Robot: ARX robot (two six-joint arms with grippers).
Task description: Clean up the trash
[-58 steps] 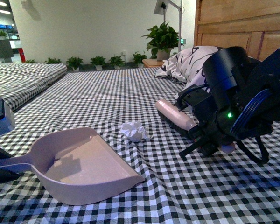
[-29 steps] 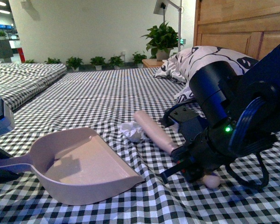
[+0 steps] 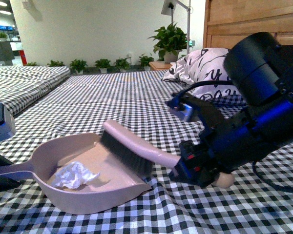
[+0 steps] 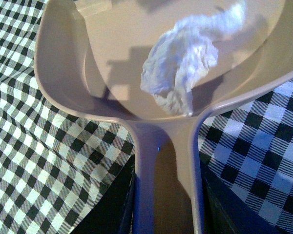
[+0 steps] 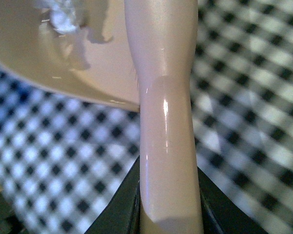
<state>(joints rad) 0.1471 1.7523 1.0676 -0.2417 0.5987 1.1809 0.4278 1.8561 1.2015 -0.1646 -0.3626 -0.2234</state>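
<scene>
a bed (image 3: 136,92) in black-and-white checked cloth fills the near ground, with a wooden headboard (image 3: 249,24) far right. a folded checked quilt (image 3: 24,83) lies left. potted plants (image 3: 100,64) line the pale far wall (image 3: 88,29); a larger plant (image 3: 170,41) stands beside a lamp post (image 3: 188,22).

The left gripper (image 4: 163,214) is mostly cut off by the left wrist view's edge, only dark jaw edges showing beside the dustpan (image 4: 68,78) handle. The right gripper (image 5: 168,209) is likewise cropped around the brush (image 5: 161,97) handle. In the front view the brush bristles hide part of the dustpan floor
</scene>
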